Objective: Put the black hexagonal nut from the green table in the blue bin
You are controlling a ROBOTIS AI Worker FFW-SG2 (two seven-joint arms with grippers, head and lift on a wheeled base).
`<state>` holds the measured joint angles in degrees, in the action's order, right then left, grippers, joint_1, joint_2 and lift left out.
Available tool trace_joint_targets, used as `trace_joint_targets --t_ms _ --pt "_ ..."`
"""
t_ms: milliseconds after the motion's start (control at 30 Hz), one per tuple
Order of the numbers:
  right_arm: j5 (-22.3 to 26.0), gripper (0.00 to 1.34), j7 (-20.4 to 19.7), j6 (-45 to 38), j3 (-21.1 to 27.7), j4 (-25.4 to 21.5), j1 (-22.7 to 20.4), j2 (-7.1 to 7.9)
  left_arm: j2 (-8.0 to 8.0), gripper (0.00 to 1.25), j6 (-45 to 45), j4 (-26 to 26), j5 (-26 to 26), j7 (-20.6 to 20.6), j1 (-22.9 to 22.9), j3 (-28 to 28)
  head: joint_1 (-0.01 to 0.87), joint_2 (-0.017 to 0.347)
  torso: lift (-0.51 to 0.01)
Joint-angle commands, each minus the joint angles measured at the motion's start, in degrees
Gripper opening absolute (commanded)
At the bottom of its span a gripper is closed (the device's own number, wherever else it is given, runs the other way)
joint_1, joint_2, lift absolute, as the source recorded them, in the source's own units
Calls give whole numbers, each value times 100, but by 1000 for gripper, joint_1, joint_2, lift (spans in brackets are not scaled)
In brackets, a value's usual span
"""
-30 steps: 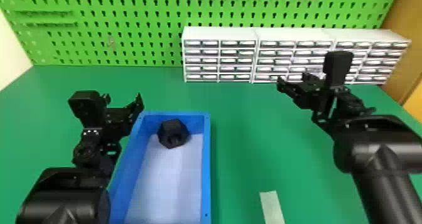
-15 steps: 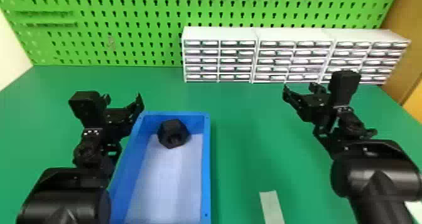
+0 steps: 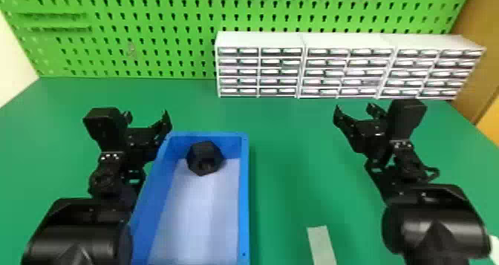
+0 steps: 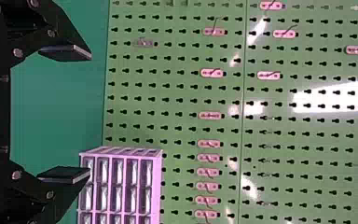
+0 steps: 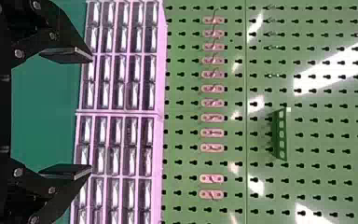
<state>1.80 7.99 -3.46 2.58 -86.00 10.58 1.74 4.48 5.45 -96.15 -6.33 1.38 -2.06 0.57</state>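
Placing looks finished: the black hexagonal nut (image 3: 204,158) is inside the blue bin (image 3: 245,193), so the step in hand, by my reading, is the closing one, hands free and away. It sits at the far end of the bin's pale floor, close by the far wall; whether it touches that wall, cannot tell. Its hole is turned towards the near side. Left hand (image 4: 90,114): fingers spread wide, nothing between them; at the far left corner of the bin, left of the nut. Contact with the rim, cannot tell. Right hand (image 5: 91,113): fingers likewise wide apart and empty, over the tabletop (image 3: 282,164) well to the right of bin and nut, and somewhat farther off than the nut, short of the drawer cabinets (image 3: 260,39). Next move, as judged: no further grasp called for; settle both arms clear and leave the nut be. Main risk is the left one, near enough that a careless swing down and right could knock the rim and shift the bin or set the nut rolling.
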Motion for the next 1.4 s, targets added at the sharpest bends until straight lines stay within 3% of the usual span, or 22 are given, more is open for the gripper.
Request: trace_joint_targets --t_ms 0,1367 --pt "31 904 -60 143 -56 4 -108 -7 0 865 0 9 0 20 -5 -13 686 51 -96" --pt "-197 904 -210 302 14 -40 -258 -25 0 865 0 9 9 29 4 -84 686 51 -96"
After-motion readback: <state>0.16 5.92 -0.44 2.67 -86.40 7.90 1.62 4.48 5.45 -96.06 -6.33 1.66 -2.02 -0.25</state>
